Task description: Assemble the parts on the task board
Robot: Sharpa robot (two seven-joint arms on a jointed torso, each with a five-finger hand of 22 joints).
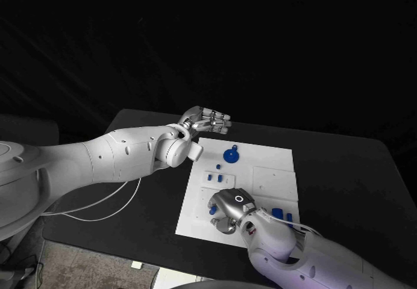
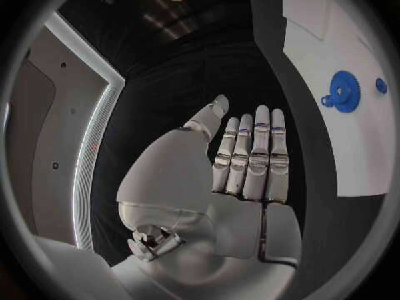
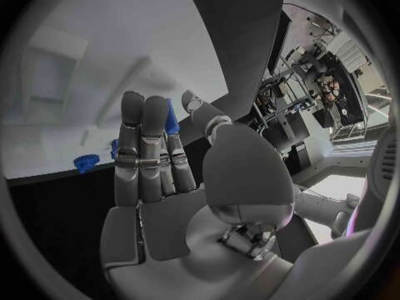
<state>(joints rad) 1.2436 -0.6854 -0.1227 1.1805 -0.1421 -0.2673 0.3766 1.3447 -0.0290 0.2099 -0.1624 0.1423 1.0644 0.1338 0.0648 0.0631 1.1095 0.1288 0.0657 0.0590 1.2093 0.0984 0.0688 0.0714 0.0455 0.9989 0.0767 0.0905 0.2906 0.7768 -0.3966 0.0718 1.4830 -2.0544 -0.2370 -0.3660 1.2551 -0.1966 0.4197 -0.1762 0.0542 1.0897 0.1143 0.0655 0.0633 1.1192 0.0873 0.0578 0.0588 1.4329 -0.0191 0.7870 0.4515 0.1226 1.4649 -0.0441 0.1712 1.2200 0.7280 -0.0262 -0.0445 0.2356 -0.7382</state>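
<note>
I see the task board (image 1: 273, 174) lying flat in the middle of the black table (image 1: 348, 174), long side running away from me. My left hand (image 1: 208, 122) hovers over bare table just off the board's far left corner; in the left wrist view its fingers (image 2: 250, 157) are bent and laid side by side, the thumb standing a little apart, holding nothing. A blue gear (image 1: 231, 155) with a small blue piece beside it sits on the far part of the board, near that hand but apart from it; the left wrist view shows the same gear (image 2: 342, 91) on the white plate. My right hand (image 1: 232, 208) is over the near left part of the board, palm down. In the right wrist view its fingers (image 3: 142, 147) are bent and close together, and a small blue part (image 3: 171, 119) shows just behind them; I cannot tell whether it is pinched. More small blue parts (image 1: 217, 177) lie mid-board, others (image 1: 279, 213) just beside the right hand.
</note>
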